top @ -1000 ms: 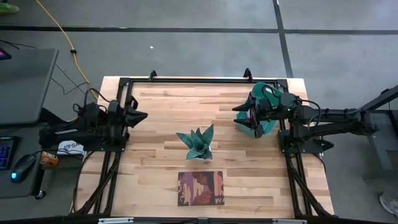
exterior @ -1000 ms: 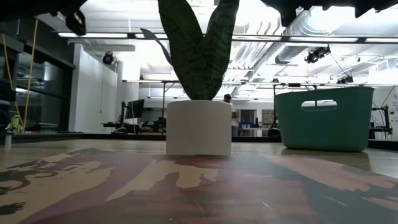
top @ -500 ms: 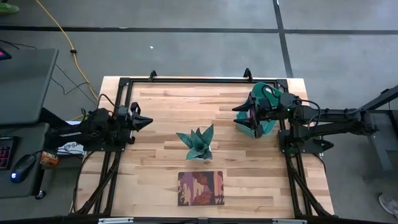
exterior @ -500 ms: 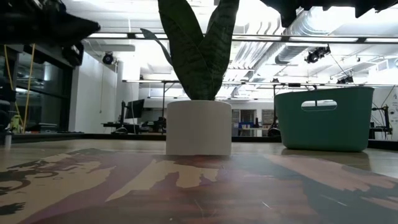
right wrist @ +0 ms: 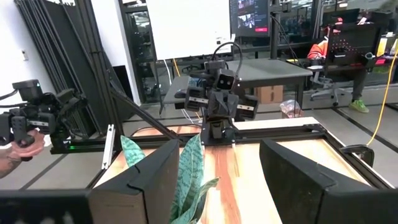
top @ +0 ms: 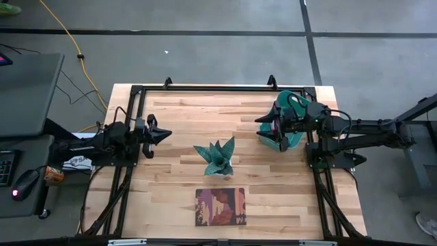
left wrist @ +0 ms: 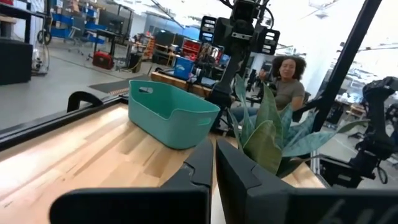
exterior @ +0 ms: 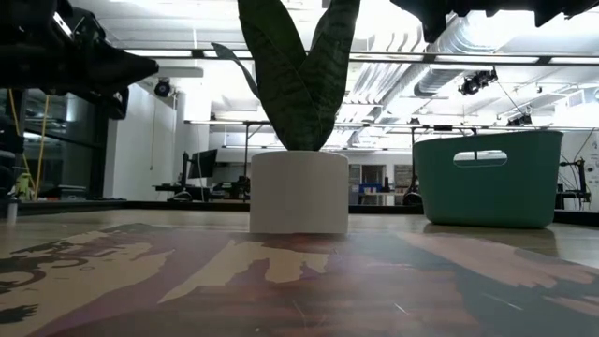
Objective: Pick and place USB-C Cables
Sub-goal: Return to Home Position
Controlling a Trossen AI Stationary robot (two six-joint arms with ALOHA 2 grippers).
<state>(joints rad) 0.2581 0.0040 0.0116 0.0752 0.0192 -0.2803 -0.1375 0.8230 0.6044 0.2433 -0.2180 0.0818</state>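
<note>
The USB-C Cables cannot be made out: the teal bin [top: 295, 140] is largely covered by the right gripper [top: 265, 130], which is held partly open and empty above it. The left gripper [top: 164, 134] is closed on nothing, well apart from the bin.

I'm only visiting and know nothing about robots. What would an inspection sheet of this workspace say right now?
Surface: wooden table in a black frame.
Job's things: no charging cables seen on the table; the green basket stands on the table's right side, its inside hidden.
Clutter: potted plant at the middle; book lying flat near the front edge.
Grippers: left gripper over the table's left side, shut, empty; right gripper above the basket, open, empty.
Cables: yellow cord on the floor beyond the table.
Surroundings: desk left of the table; a person in the room beyond.
</note>
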